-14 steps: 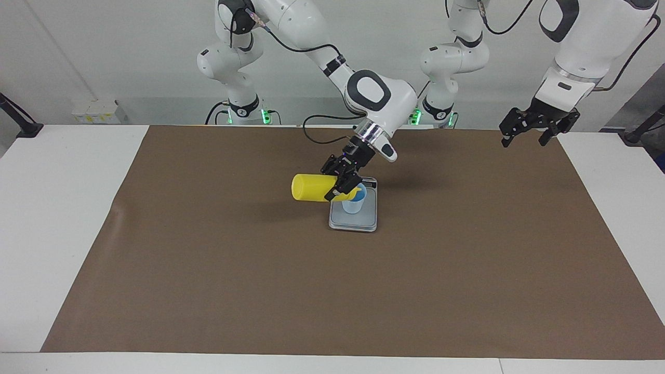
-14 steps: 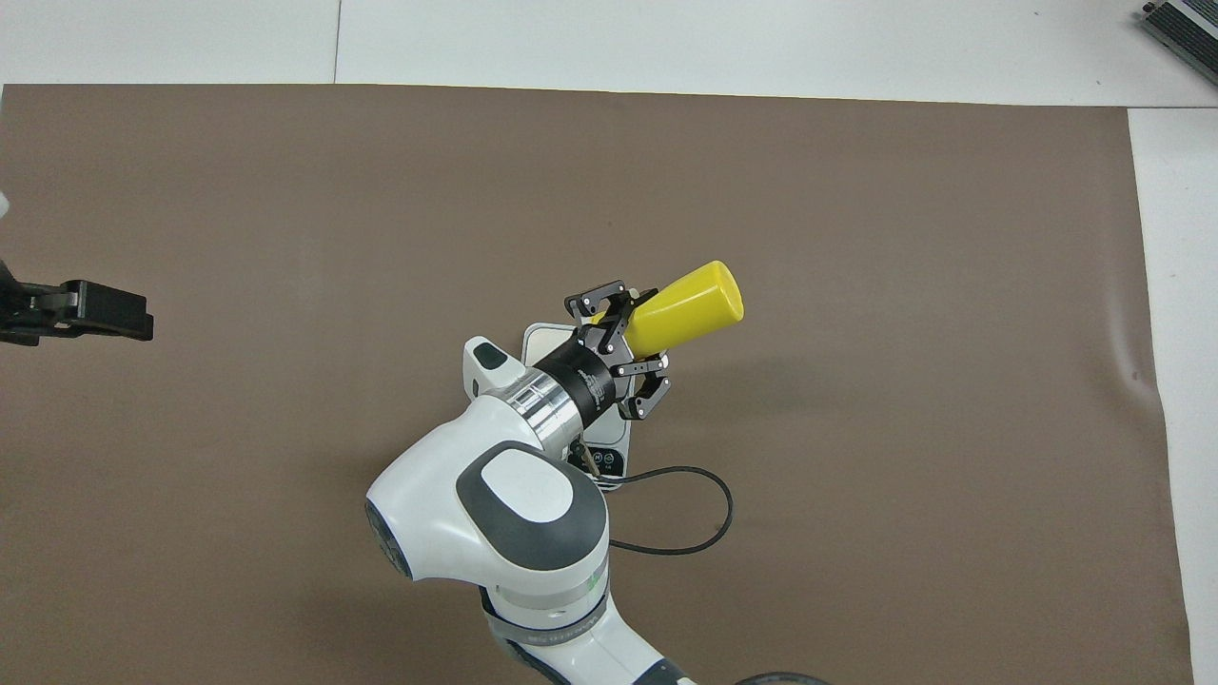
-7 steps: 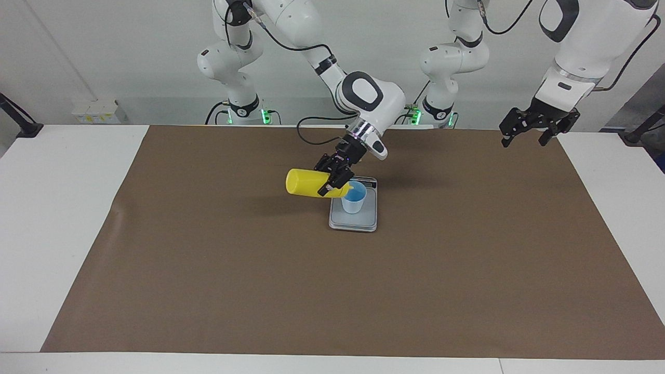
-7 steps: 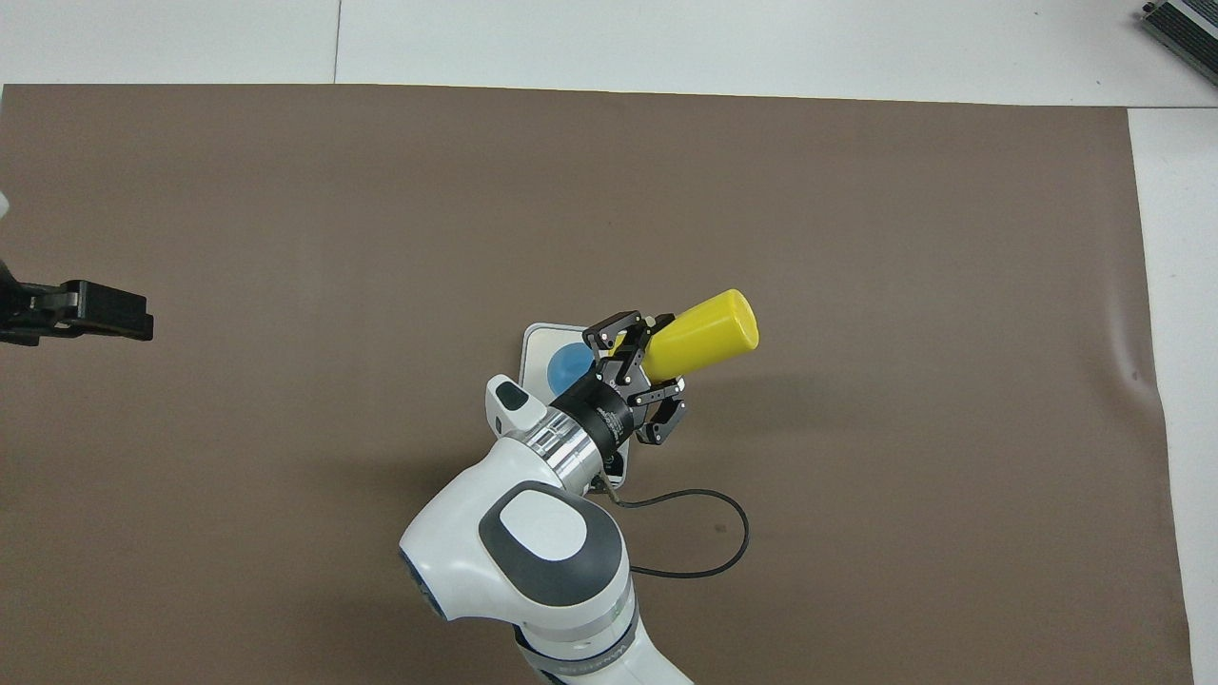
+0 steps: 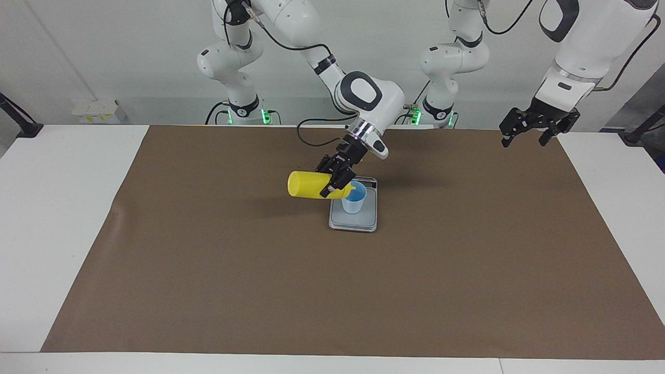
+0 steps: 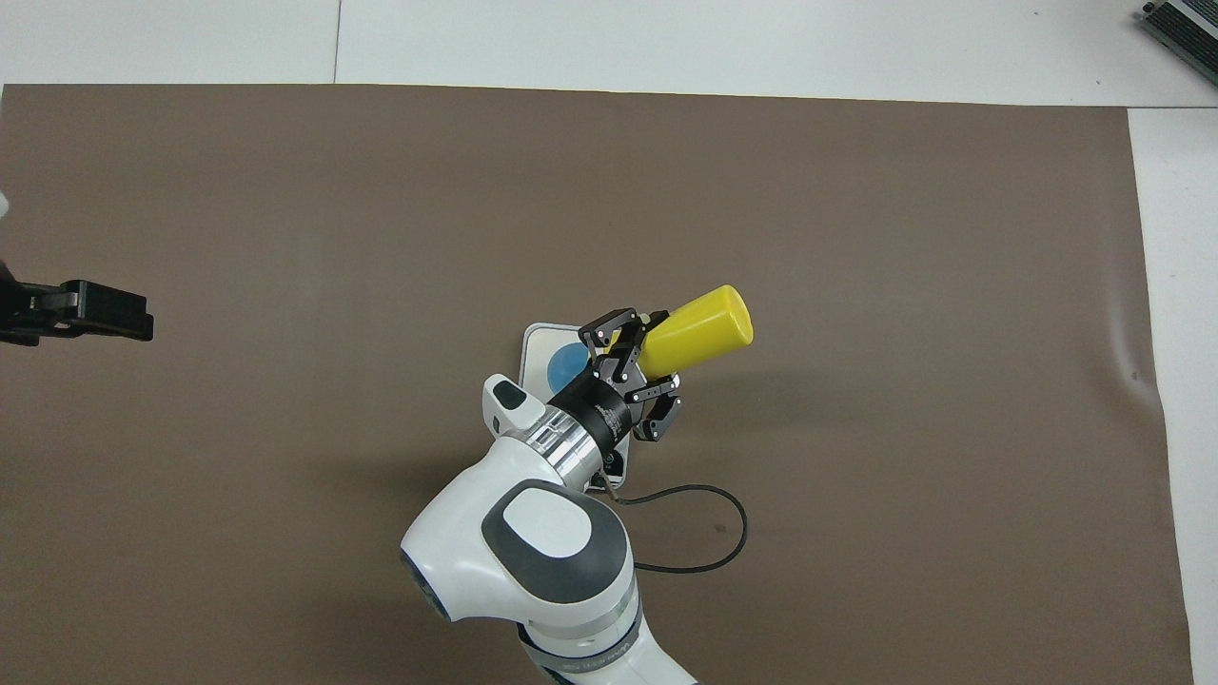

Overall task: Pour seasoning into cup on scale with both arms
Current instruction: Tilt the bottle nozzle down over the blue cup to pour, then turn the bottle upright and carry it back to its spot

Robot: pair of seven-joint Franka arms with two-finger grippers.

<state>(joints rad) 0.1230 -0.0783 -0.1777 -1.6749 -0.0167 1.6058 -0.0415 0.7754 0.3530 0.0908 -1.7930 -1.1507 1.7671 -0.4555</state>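
Right gripper [image 5: 336, 182] clamped on seasoning [image 5: 311, 186], tipped near-flat, nozzle over cup [image 5: 354, 200] on scale [image 5: 353, 221] mid-counter: pouring angle. Left gripper [image 5: 537, 127] wide, empty, waiting at counter's end.

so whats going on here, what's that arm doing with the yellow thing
The right gripper is shut on a bright yellow plastic squeeze bottle, holding it tipped on its side with the nozzle end at the rim of a small light-blue plastic cup. The cup stands on a flat silver-grey kitchen scale on the brown mat. The left gripper waits, open, raised over the left arm's end of the table.
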